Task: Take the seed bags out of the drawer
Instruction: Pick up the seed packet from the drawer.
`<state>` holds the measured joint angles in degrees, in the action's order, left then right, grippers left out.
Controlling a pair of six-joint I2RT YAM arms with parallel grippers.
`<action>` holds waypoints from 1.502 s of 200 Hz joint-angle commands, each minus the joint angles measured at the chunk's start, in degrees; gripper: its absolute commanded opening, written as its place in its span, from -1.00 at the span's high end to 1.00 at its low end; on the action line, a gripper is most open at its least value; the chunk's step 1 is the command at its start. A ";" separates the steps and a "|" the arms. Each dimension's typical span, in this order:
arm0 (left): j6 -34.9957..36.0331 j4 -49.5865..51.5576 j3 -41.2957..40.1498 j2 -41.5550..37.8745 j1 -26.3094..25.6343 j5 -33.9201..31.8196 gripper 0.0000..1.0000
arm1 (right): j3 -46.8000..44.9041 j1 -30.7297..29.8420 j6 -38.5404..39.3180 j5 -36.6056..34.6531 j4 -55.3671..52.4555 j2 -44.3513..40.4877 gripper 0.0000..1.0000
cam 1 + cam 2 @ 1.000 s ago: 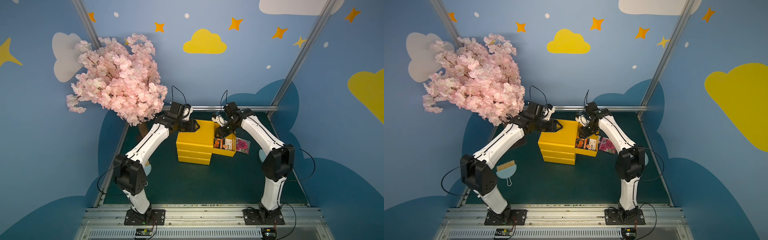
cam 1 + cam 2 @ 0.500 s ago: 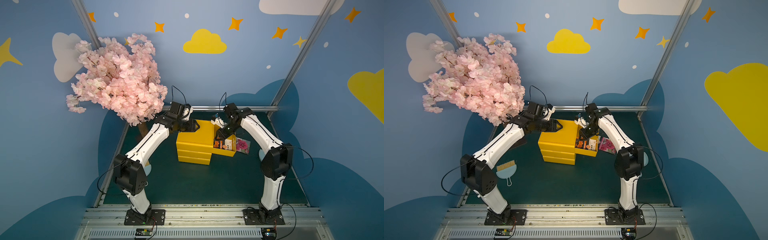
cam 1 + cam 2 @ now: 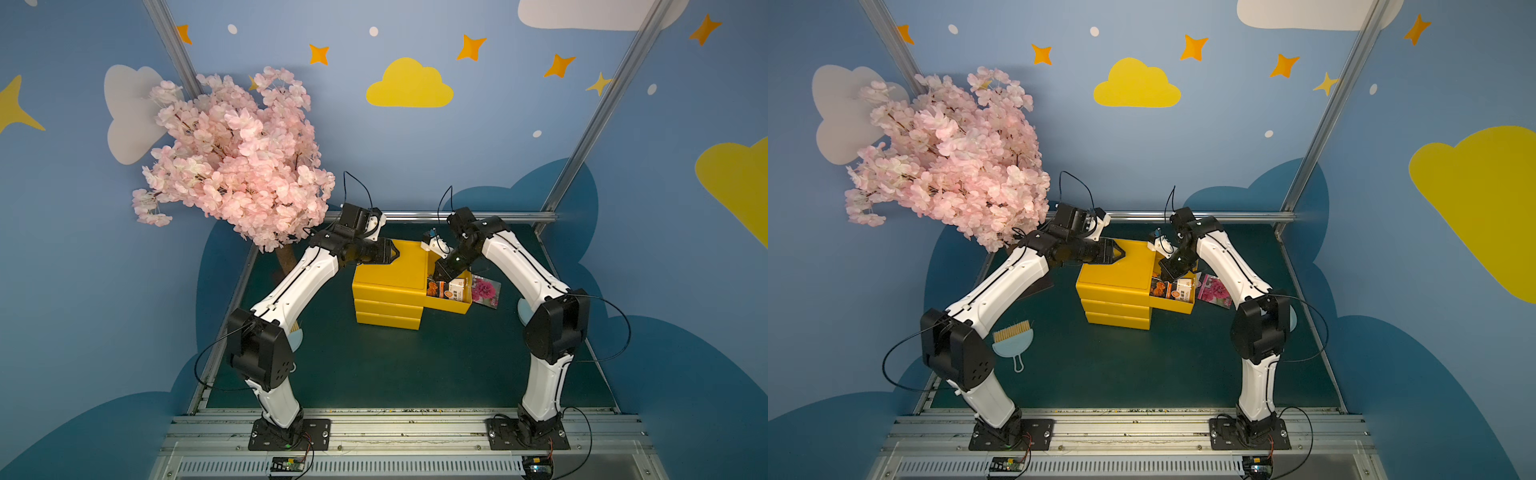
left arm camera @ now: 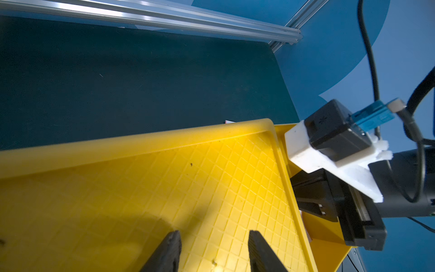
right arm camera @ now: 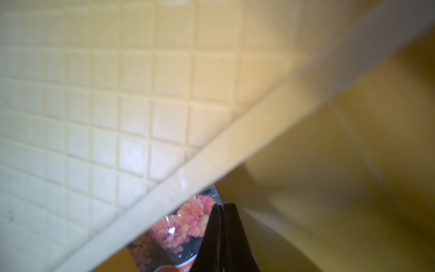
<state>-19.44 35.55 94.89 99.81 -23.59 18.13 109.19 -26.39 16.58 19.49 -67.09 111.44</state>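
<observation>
Your right gripper (image 3: 438,278) has dipped into the open top drawer (image 3: 451,306). Its jaws, spread a second ago, are now pressed together at the orange-flower seed bag (image 5: 186,219), with a white-backed bag (image 3: 456,289) beside it. The pink-flower bag (image 3: 485,290) lies on the mat (image 3: 374,365) just right of the drawer. Your left gripper (image 4: 213,254) hovers half-spread, empty, over the cabinet (image 3: 388,309). The print is unreadable.

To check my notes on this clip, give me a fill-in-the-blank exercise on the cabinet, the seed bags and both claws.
1. Of the yellow cabinet's three drawers, only the ____ one is pulled out.
2. The seed bag lying on the mat beside the open drawer shows a ____ flower.
3. The left claw hangs over the cabinet top with its jaws ____.
4. The right claw, down in that drawer, has its jaws ____.

Missing words: top; pink; open; shut.
</observation>
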 commanded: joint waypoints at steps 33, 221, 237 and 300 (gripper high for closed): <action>0.29 9.80 -2.52 3.64 -0.14 -1.11 -0.05 | -1.49 -1.24 -3.93 -2.77 -2.37 -6.22 1.00; 0.26 9.80 -3.56 3.29 -0.14 -1.59 -0.04 | 11.77 -5.44 -13.96 -34.59 -0.50 0.90 1.00; 0.33 9.80 -3.57 3.20 -0.13 -1.78 -0.04 | 13.63 -5.34 -14.16 -34.01 -0.56 2.07 1.00; 0.30 9.72 -3.74 3.31 -0.05 -1.72 -0.04 | 19.69 -5.59 -13.94 -37.52 -2.37 4.15 1.00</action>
<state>-19.29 35.46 94.72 99.79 -23.59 18.06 126.04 -32.03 2.81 -14.37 -69.21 115.63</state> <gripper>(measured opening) 0.521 0.044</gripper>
